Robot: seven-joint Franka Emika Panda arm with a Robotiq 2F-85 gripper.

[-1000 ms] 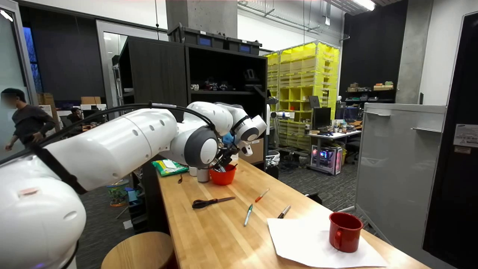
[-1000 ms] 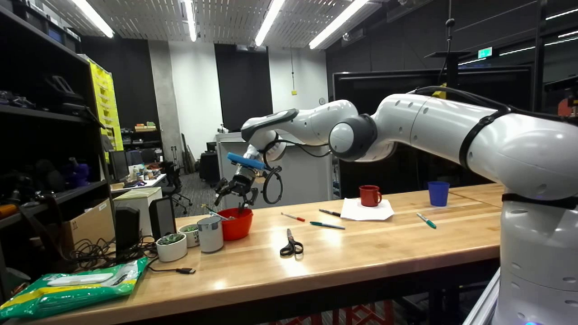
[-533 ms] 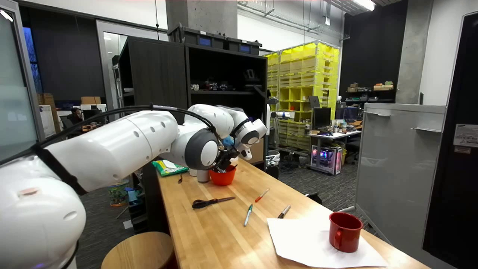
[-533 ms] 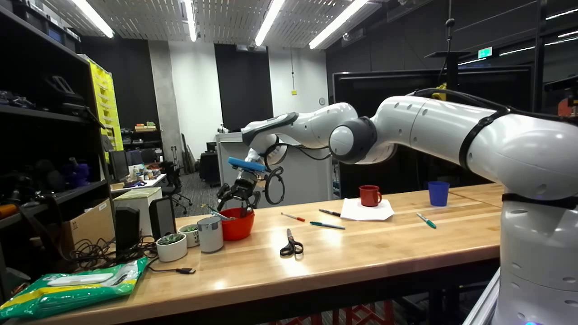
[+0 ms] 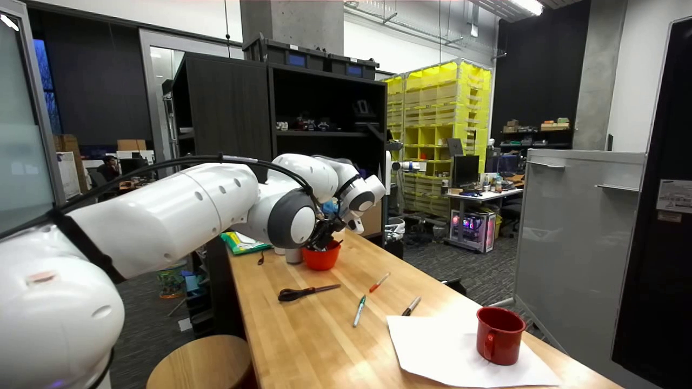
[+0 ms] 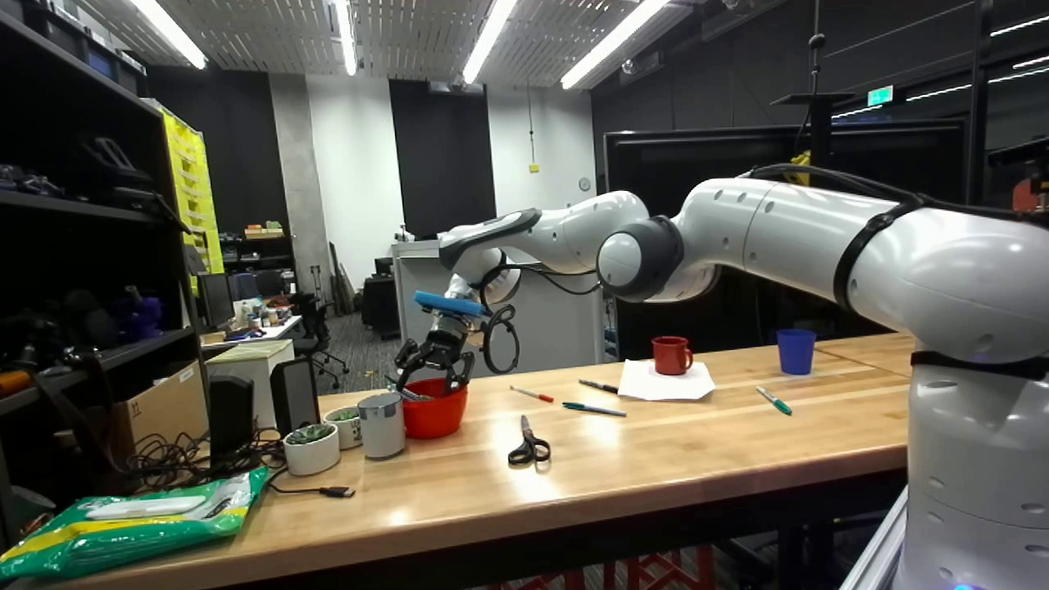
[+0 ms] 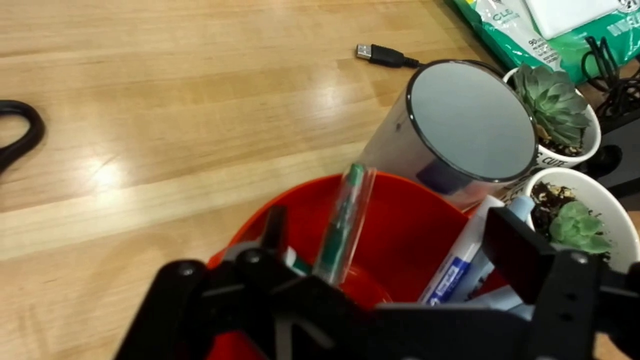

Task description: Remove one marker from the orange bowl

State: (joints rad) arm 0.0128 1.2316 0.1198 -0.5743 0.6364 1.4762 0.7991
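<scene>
In an exterior view, the red-orange bowl stands toward the far end of the wooden table, the gripper tilted down over it. Scissors lie nearer the left edge; a red marker, a teal marker and a black marker lie toward the right edge. A dark red mug stands on white paper near that edge.

In an exterior view, the gripper points down at the mouth of the bowl, its jaws wide apart. The bowl sits near the table's left end, with a grey cylindrical container just beside it and two potted succulents close by. A green wipes packet lies at the near left corner.

In the wrist view, a green marker inside the bowl slants up to the rim between the spread fingers, its upper end clear of both. A white marker and a light blue marker slope over the rim near the container, the latter partly behind a finger.
</scene>
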